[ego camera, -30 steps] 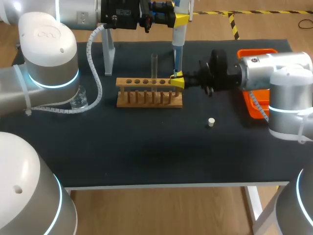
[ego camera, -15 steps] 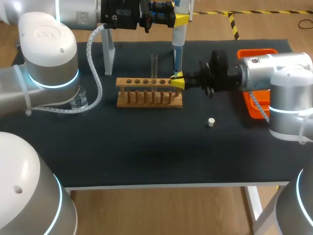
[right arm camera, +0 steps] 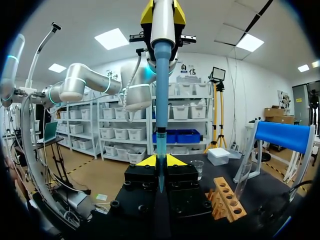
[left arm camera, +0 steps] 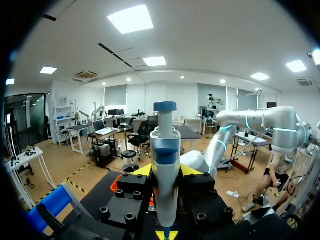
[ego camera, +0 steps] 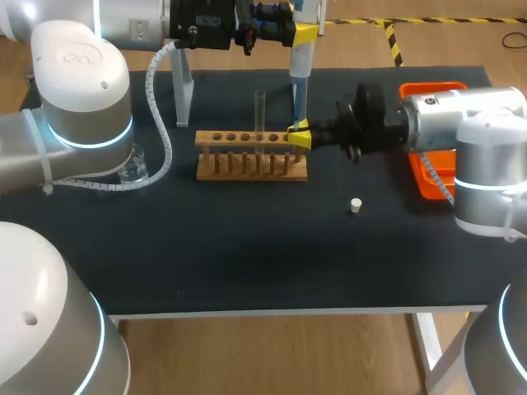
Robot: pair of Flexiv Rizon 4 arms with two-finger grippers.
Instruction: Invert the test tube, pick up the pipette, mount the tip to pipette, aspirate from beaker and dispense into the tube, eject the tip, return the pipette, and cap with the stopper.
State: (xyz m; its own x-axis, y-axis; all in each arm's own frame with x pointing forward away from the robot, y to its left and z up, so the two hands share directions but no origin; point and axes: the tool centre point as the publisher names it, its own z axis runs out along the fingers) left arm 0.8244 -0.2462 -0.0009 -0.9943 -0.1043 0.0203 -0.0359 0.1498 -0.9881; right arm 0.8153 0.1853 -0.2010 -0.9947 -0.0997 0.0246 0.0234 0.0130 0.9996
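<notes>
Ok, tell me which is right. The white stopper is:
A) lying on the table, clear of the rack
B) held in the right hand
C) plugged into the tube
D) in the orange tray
A: the stopper sits alone on the bare table, apart from the rack and nearer the front edge.
</notes>
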